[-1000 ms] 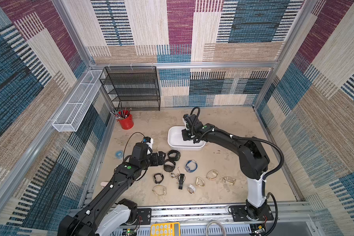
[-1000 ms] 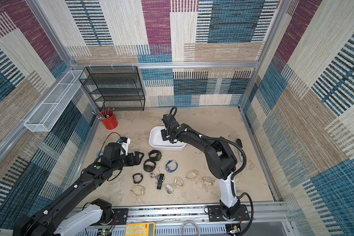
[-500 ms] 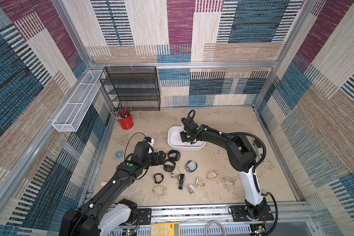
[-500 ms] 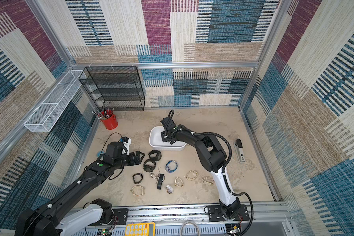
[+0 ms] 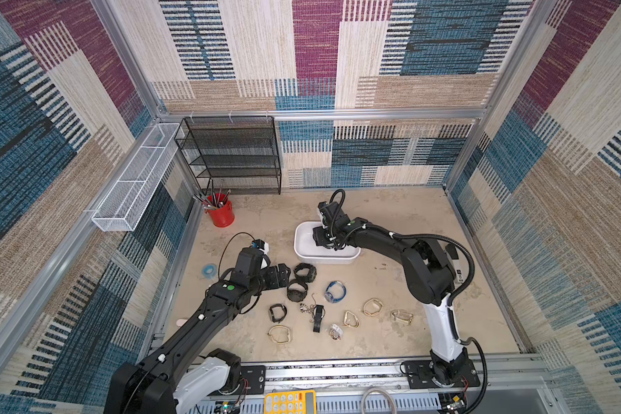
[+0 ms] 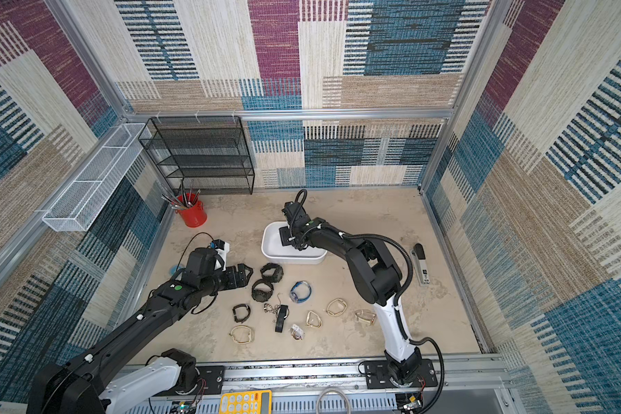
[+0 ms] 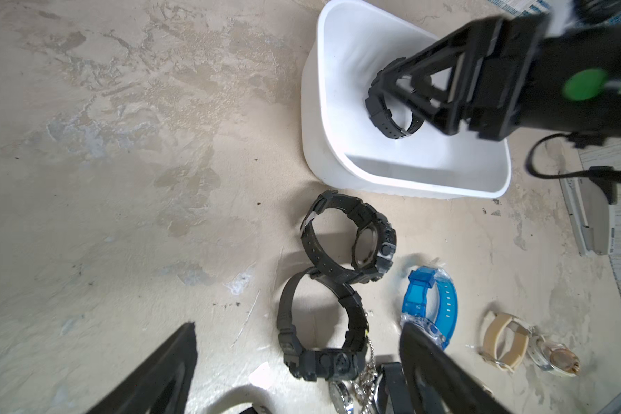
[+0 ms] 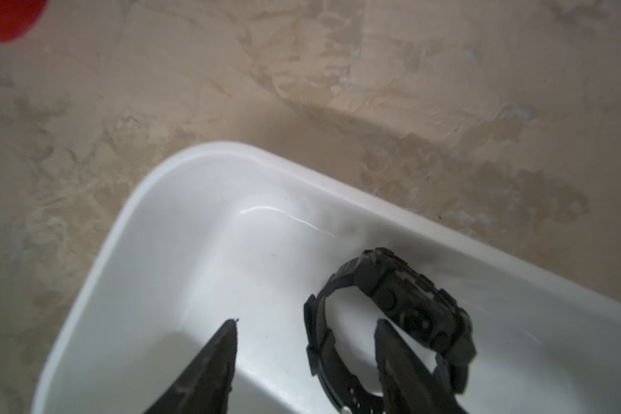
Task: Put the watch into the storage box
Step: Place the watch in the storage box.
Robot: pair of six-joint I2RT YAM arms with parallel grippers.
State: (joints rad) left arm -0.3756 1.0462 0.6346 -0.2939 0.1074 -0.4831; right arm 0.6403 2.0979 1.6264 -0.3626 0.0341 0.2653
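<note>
A black watch (image 8: 402, 304) is seen lying inside the box (image 8: 194, 222), near its wall. The right claw (image 8: 307, 320) is spread open there, with one finger (image 8: 406, 362) passed through the strap loop and nothing gripped. The left claw (image 5: 281, 276) is held open beside further watches (image 7: 348, 236) on the surface (image 5: 391, 286). Placement is judged done; only withdrawal is left.

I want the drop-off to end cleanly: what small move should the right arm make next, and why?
Probably lift the right gripper slowly straight out of the storage box. Its jaws stand open and the black watch lies inside, so the drop looks done; but one finger seems to sit inside the strap loop, and a sideways move could drag the watch.
</note>
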